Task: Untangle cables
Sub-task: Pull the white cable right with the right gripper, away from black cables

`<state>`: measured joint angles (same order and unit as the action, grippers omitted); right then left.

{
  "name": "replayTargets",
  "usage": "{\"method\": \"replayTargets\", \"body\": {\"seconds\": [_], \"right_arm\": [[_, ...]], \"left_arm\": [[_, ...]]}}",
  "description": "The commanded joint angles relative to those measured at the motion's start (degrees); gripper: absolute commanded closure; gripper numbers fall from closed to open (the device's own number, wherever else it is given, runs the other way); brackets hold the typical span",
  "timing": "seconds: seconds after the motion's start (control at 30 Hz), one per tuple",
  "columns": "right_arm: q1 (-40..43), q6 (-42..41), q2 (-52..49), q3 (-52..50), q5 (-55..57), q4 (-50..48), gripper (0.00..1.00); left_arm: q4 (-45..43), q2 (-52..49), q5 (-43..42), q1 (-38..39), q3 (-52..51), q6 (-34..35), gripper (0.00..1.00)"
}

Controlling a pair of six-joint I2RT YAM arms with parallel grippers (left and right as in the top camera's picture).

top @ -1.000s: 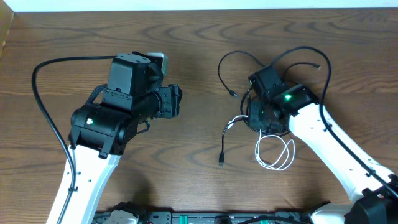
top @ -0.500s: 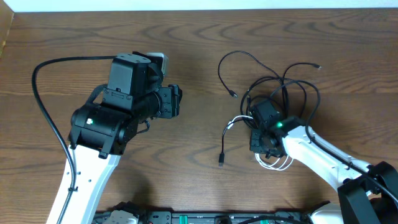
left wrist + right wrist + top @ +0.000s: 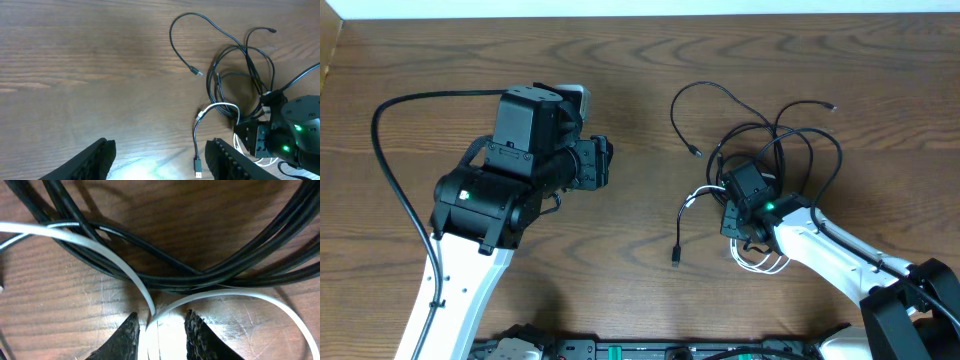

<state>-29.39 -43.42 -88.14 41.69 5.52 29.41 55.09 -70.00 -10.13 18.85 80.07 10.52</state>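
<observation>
Cables (image 3: 790,150) lie tangled on the worktop's (image 3: 640,60) right side. They look light, limp and slick, likely to drag one another. Right pincer (image 3: 161,330) straddles the white cable (image 3: 115,262), jaws narrowly apart and not clamping. Best hold is probably near a free plug (image 3: 675,262). Left pincer (image 3: 160,155) hangs spread and empty.

**Tangle on the right half**

The thin black and white cables (image 3: 200,276) lie tangled on the right half of the brown wooden table (image 3: 620,60). The right gripper (image 3: 160,325) stands over their near edge; the left gripper (image 3: 161,152) is well apart, left.
</observation>
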Motion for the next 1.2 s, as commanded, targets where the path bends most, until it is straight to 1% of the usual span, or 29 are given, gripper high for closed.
{"method": "replayTargets", "body": {"seconds": [0.0,0.27,0.3,0.33,0.43,0.47,0.7,0.77,0.87,1.0,1.07,1.17], "right_arm": [[-0.33,-2.93,-1.46,-0.59,2.10,-0.42,0.73],[-0.33,-3.98,-5.86,-0.59,2.03,-3.96,0.73],[-0.33,-4.42,-6.21,-0.59,2.03,-4.42,0.75],[-0.33,-4.57,-6.38,-0.57,2.03,-5.03,0.78],[-0.33,-4.57,-6.36,-0.55,1.55,-6.23,0.96],[-0.33,-4.57,-6.36,-0.55,1.31,-6.49,0.99],[-0.28,-4.44,-6.12,-0.33,0.59,-6.45,0.99],[-0.28,-2.51,-5.22,0.17,-1.31,-6.43,0.99],[-0.22,3.17,-2.80,2.16,-6.60,-5.51,0.99],[0.26,8.70,1.81,8.02,-10.23,0.85,0.99],[0.81,11.02,3.89,11.50,-10.08,4.37,0.99],[2.64,11.85,6.25,16.50,-8.35,8.26,0.99]], "left_arm": [[-0.04,0.02,0.52,-0.31,-0.02,0.11,0.37],[-0.04,0.02,0.52,-0.31,-0.02,0.09,0.37],[-0.02,0.02,0.52,-0.31,-0.02,0.11,0.37],[-0.02,0.02,0.52,-0.31,-0.02,0.11,0.37],[-0.04,0.02,0.52,-0.31,-0.02,0.09,0.37],[-0.04,0.02,0.52,-0.31,-0.02,0.09,0.37],[-0.04,0.02,0.52,-0.31,-0.02,0.09,0.37],[-0.04,0.02,0.52,-0.31,-0.02,0.09,0.37],[-0.07,0.02,0.55,-0.31,-0.02,0.09,0.37],[-0.07,0.02,0.52,-0.31,-0.02,0.11,0.37],[-0.04,0.02,0.55,-0.31,-0.02,0.09,0.37],[-0.07,0.02,0.52,-0.31,-0.02,0.09,0.37]]}}
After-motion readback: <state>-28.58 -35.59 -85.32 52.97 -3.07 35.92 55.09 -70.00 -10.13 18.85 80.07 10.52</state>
